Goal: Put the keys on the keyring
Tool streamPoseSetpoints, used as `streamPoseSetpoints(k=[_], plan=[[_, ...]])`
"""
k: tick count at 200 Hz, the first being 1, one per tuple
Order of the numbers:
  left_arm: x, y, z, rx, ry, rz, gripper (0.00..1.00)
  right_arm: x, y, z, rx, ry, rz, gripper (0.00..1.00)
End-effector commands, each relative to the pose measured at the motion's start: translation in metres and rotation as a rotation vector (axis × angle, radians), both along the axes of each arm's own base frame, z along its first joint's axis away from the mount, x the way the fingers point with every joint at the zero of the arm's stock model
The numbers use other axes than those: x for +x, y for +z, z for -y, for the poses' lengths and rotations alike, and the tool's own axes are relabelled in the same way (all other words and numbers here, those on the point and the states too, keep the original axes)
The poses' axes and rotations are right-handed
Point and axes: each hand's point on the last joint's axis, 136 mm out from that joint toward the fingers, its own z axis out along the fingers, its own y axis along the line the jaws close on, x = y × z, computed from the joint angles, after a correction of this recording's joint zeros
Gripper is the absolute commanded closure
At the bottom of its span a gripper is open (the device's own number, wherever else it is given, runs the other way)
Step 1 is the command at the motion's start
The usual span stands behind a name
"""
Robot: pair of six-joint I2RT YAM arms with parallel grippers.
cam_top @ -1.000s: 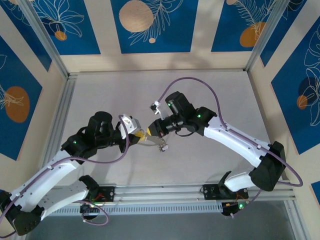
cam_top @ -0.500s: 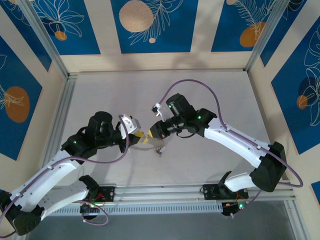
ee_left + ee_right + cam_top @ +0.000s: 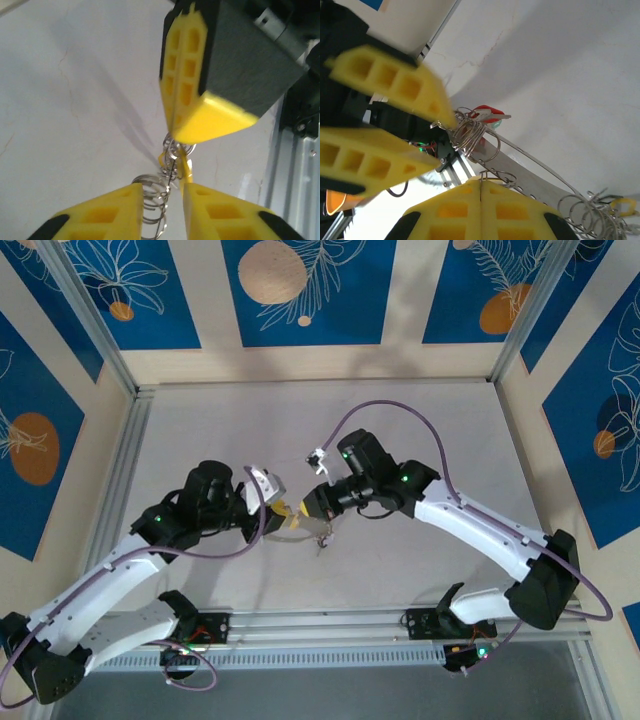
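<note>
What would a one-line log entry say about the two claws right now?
left gripper: open | right gripper: shut on keyring | keys: bunched between the grippers

A pale grey worktop (image 3: pixel 200 430) with hairline cracks (image 3: pixel 64 82), metal rails (image 3: pixel 320 625) along its edges. Cream walls carry blue panels (image 3: pixel 330 300) with orange discs (image 3: pixel 272 270) and white leaf outlines.

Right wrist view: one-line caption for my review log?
Right jaws shut on the keyring, left jaws open beside a red-tagged key.
</note>
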Motion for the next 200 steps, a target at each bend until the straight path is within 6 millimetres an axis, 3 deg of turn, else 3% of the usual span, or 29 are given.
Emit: streamPoseSetpoints(k=[1,13,34,60,100,159,167,200], plan=[[0.0,0.015,-0.001,-0.02,0.029,-0.017,0.46,-0.007,0.019,0.0,0.063,0.038,0.053,1.0],[-0.002,0.012,-0.005,-0.001,0.036,-0.032,0.36,-0.007,0.019,0.002,0.064,0.037,0.059,1.0],[-0.01,0.004,-0.011,0.026,0.032,-0.057,0.32,-0.008,0.02,0.004,0.07,0.038,0.07,1.0],[-0.017,-0.005,-0.017,0.063,0.023,-0.081,0.32,-0.009,0.023,0.004,0.086,0.044,0.079,1.0],[-0.03,-0.016,-0.006,0.043,-0.065,-0.134,0.33,-0.011,0.028,0.005,0.102,0.055,0.094,1.0],[-0.014,-0.031,0.0,0.108,-0.051,-0.126,0.39,-0.017,0.035,0.007,0.129,0.078,0.112,1.0],[-0.01,-0.033,0.0,0.119,-0.044,-0.121,0.43,-0.018,0.035,0.007,0.129,0.08,0.113,1.0],[-0.008,-0.034,0.005,0.121,-0.06,-0.127,0.77,-0.017,0.035,0.009,0.135,0.077,0.118,1.0]])
